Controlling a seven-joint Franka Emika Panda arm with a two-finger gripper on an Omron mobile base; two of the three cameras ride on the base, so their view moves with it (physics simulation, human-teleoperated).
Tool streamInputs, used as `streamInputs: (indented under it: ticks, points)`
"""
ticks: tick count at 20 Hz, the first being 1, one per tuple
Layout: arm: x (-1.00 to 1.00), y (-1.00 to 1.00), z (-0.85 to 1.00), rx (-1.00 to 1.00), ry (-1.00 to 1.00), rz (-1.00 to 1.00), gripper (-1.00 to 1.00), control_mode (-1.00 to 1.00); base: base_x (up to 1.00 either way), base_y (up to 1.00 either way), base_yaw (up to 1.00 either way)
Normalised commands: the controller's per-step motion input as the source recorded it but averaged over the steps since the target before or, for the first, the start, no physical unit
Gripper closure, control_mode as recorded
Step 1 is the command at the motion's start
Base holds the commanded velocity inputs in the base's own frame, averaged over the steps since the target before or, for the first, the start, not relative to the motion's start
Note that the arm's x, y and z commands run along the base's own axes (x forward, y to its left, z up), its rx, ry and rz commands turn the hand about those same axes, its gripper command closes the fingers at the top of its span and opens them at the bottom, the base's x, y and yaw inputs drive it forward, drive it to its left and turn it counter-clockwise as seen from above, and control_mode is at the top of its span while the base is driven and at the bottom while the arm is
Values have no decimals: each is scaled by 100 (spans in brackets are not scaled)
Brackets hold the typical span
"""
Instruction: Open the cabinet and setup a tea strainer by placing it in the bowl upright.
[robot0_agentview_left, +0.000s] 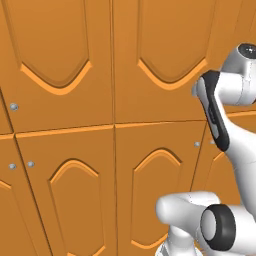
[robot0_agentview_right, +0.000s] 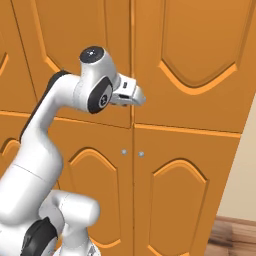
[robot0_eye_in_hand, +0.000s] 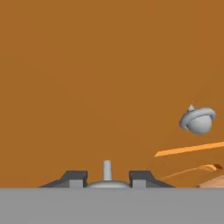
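Observation:
My gripper (robot0_eye_in_hand: 107, 176) is shut on a small round silver knob (robot0_eye_in_hand: 107, 168) of the orange-brown cabinet (robot0_eye_in_hand: 109, 65); the knob's stem stands between the two dark fingertips (robot0_eye_in_hand: 74, 178). In the right base view the gripper (robot0_agentview_right: 139, 98) presses against the lower edge of the tall upper doors (robot0_agentview_right: 115, 30), right at the seam between them, and hides the knob. The door I hold looks slightly ajar, the others closed. Both the tea strainer and the bowl are out of view.
A second silver knob (robot0_eye_in_hand: 197, 120) sits on the neighbouring door, to the right in the hand view. Shorter lower doors (robot0_agentview_right: 100, 200) carry a pair of knobs (robot0_agentview_right: 124, 151). A pale wall and wooden floor (robot0_agentview_right: 235, 240) lie at the right.

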Motion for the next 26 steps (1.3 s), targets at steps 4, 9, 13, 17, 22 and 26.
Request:
streamInputs:
  ticks: [4,9,13,17,22,26]
  points:
    - [-100,0,26,-1,-10,-17,100,-100,0,0,0]
    - [-100,4,34,-5,-12,-19,100,-100,0,0,0]
    - [-100,16,46,-6,-14,-20,100,-100,0,0,0]
    - [-100,14,53,-3,-9,-20,100,-100,0,0,0]
    - [-100,1,52,0,-12,-11,100,-100,0,0,0]
    - [-100,29,35,-1,-10,-9,100,-100,0,0,0]
